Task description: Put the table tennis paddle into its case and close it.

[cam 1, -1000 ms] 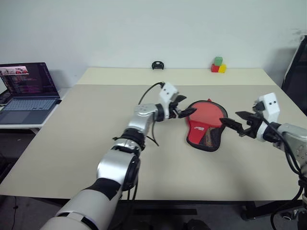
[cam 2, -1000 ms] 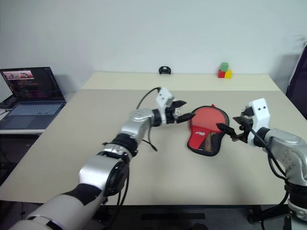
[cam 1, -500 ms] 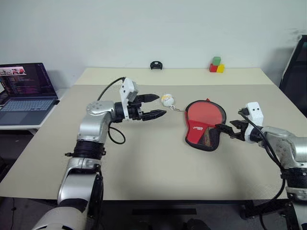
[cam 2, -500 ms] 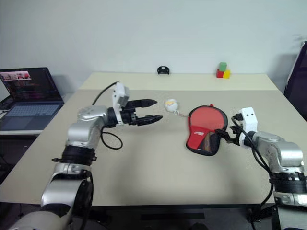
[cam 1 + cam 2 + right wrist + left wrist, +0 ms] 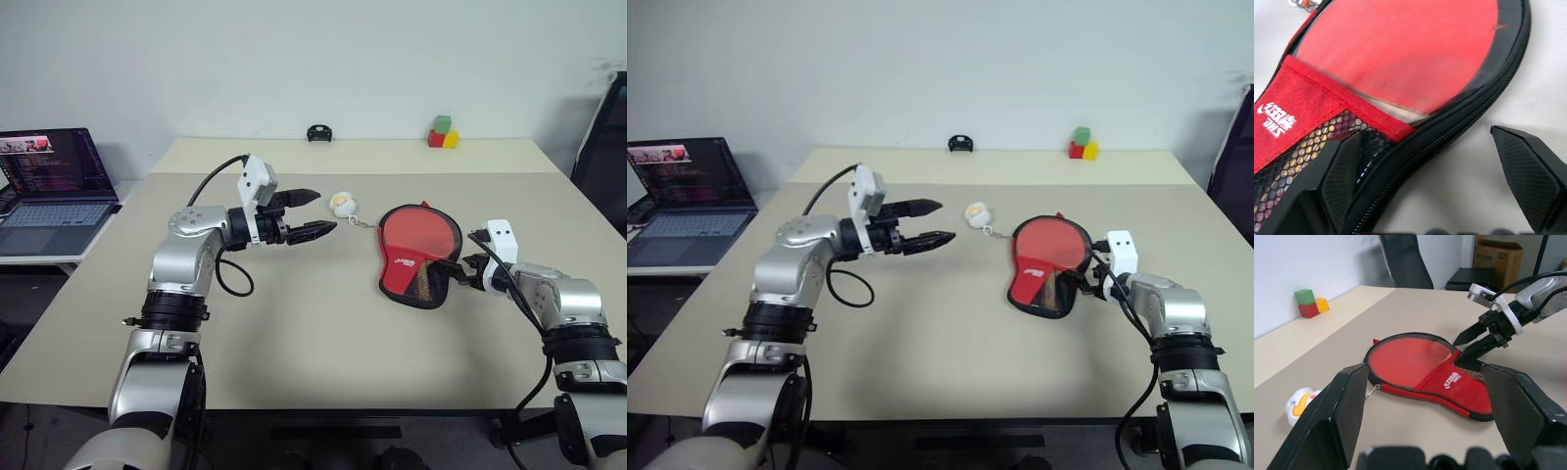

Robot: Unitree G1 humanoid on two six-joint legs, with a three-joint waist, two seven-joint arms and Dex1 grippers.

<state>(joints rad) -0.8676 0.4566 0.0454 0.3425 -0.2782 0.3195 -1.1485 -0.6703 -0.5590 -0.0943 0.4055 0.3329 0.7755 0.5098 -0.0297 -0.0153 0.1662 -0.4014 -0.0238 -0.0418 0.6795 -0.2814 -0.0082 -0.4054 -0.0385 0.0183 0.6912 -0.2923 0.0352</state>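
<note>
paddle (image 5: 423, 233) sits inside the case (image 5: 404, 279) at right of center on the counter (image 5: 323, 333); right end effector (image 5: 460, 269), open and empty, straddles its zipper edge, apparently to close; left end effector (image 5: 315, 212) hangs open, empty.

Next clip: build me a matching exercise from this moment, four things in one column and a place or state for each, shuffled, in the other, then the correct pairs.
Things
1. table tennis paddle
2. left gripper
3. right gripper
4. toy blocks

Places or states
A. stacked at the table's far edge, by the wall
B. open, above bare table, apart from the case
C. lying in the case, red face up
D. open, one finger over the case's mesh pocket, one beside the zipped rim

Pairs: 1-C, 2-B, 3-D, 4-A
</note>
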